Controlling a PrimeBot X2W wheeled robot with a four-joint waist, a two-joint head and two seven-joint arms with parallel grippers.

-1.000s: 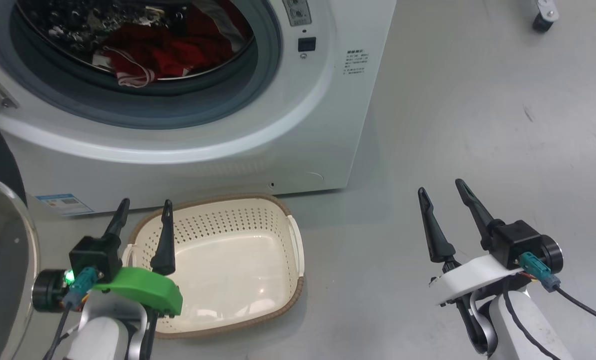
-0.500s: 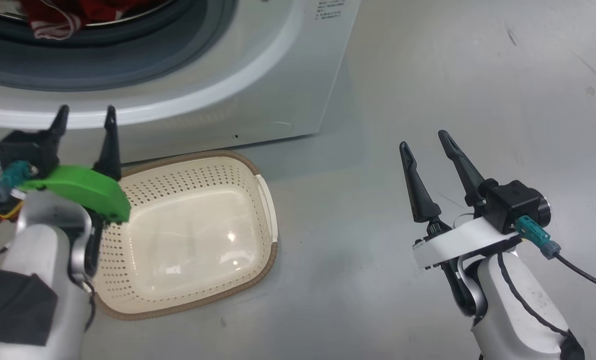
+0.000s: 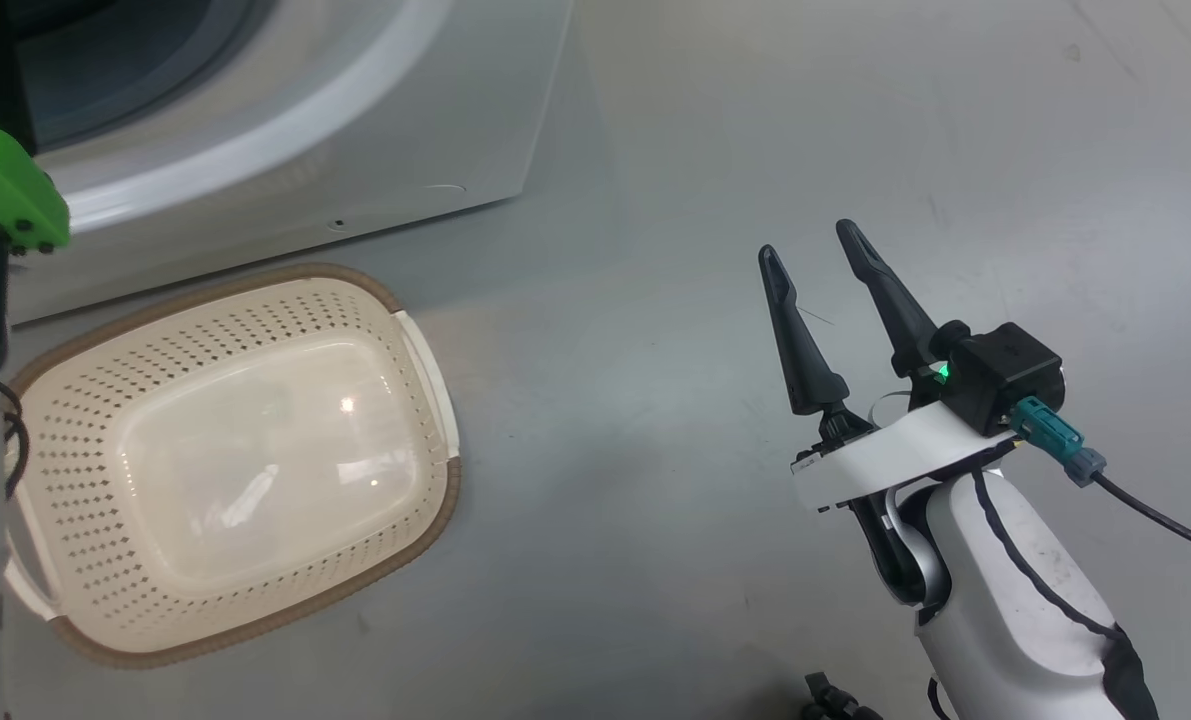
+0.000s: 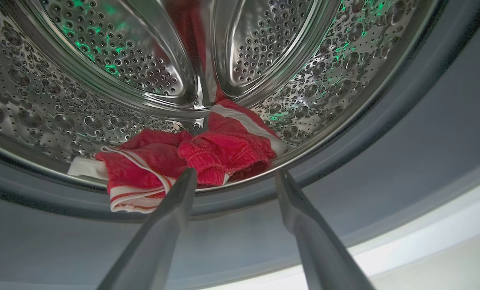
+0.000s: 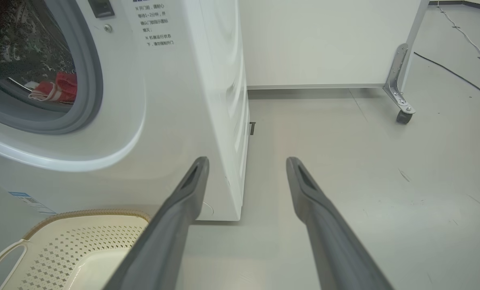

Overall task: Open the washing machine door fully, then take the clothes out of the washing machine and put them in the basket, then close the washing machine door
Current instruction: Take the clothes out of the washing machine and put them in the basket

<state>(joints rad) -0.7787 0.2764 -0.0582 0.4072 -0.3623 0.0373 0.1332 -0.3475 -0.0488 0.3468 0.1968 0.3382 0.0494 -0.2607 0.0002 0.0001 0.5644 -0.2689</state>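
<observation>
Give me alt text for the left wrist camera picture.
Red, white-striped clothes lie at the front lip of a steel drum, with the open left end effector pointing at them over the grey gasket.

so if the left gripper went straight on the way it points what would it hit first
Probably the clothes at the front edge of the drum: the left gripper, fingers open, aims at that red bundle. Depth is unclear, so its lip might come first.
</observation>
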